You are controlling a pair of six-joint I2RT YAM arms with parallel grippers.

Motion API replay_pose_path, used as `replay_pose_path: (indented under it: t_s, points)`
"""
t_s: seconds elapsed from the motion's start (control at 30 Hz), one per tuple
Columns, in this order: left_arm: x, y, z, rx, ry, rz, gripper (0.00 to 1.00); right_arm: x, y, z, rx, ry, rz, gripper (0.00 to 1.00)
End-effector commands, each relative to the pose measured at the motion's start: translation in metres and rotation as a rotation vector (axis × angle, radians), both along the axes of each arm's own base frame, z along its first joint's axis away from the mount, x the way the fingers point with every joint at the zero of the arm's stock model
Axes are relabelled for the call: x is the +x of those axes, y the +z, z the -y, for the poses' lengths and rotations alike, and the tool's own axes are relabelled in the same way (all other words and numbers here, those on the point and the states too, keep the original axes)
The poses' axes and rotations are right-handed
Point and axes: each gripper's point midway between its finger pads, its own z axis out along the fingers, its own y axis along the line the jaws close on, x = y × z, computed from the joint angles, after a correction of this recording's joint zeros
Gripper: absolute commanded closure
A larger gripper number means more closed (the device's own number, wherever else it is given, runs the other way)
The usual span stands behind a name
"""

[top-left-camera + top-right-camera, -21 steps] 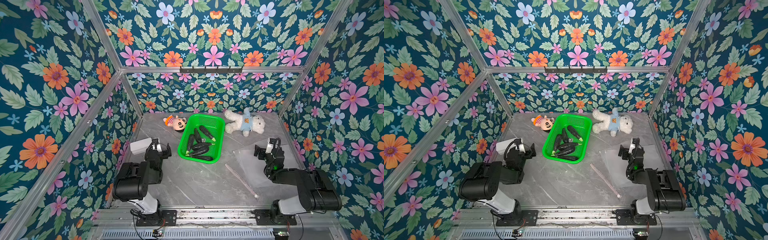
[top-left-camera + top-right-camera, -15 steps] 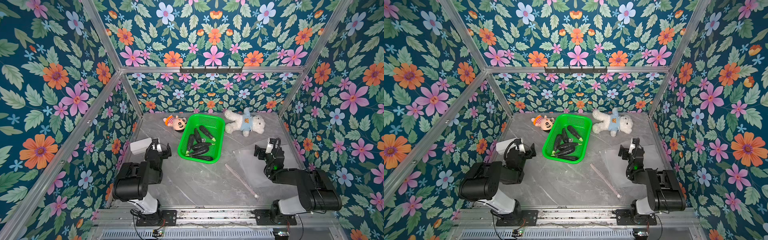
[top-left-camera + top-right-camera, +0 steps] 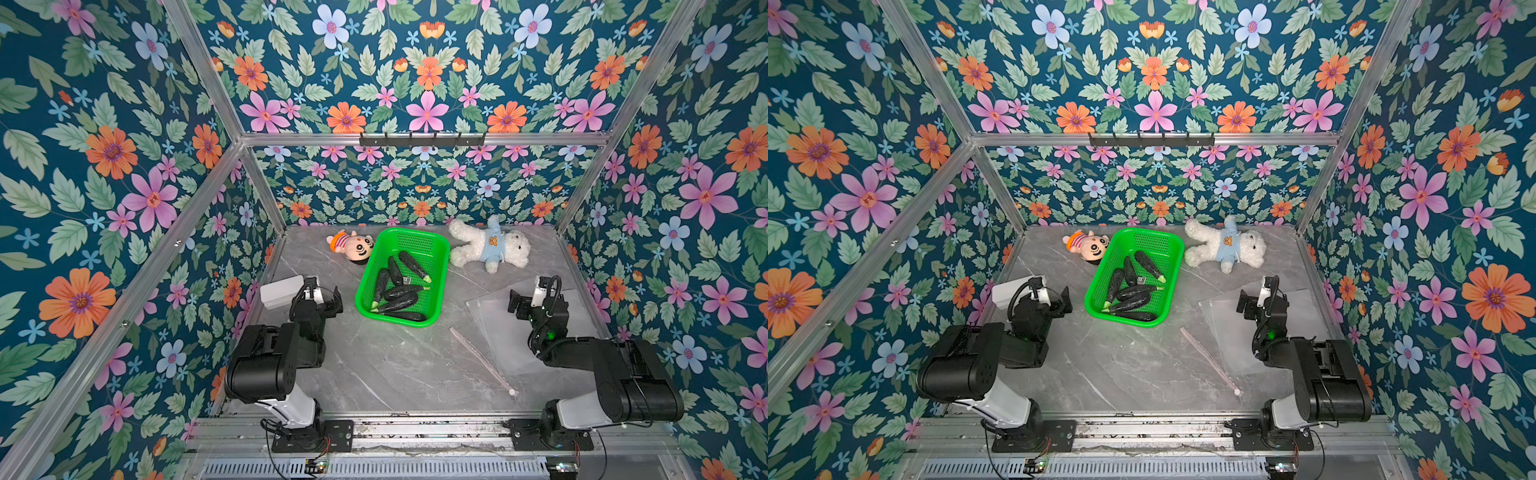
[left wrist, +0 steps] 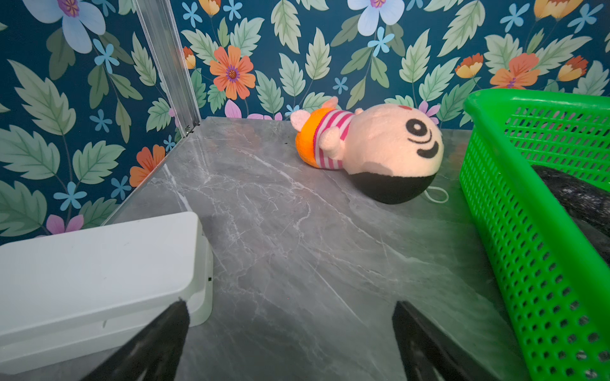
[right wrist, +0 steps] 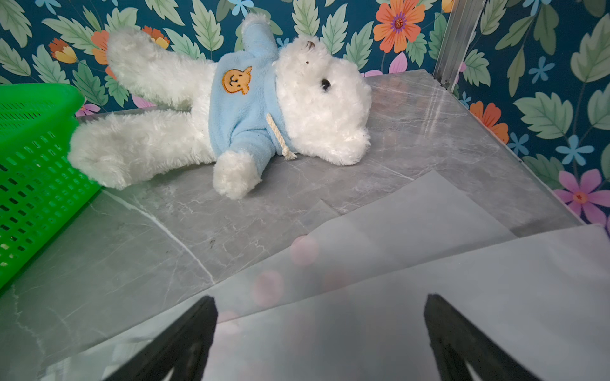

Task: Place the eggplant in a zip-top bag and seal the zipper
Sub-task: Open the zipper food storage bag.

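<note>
Zip-top bag (image 3: 503, 340) flat under right jaws, eggplants (image 3: 399, 293) in basket (image 3: 415, 243) near left jaws, both wide

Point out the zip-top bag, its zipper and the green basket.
zip-top bag (image 3: 496, 330): in a top view, on the bare translucent sheet.
zipper (image 3: 480, 358): in a top view, on the middle of the pink strip.
green basket (image 3: 415, 241): in a top view, on the far mesh wall.
</note>
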Motion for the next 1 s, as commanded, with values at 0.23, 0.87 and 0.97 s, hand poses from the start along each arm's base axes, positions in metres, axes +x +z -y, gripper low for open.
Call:
replay_pose_path:
  t_s: [0.23,0.87,0.97]
  points:
    - [0.002,0.014,0.002,0.014,-0.013,0.045,0.01,0.002,0.006,0.004,-0.007,-0.017,0.019,0.01]
    - [0.002,0.073,0.054,-0.15,-0.017,-0.06,0.01,-0.032,0.04,-0.044,0.222,0.062,-0.348,0.02]
    - [-0.003,0.069,0.078,-0.202,-0.041,-0.082,0.01,-0.055,0.027,-0.062,0.264,0.09,-0.451,0.05]
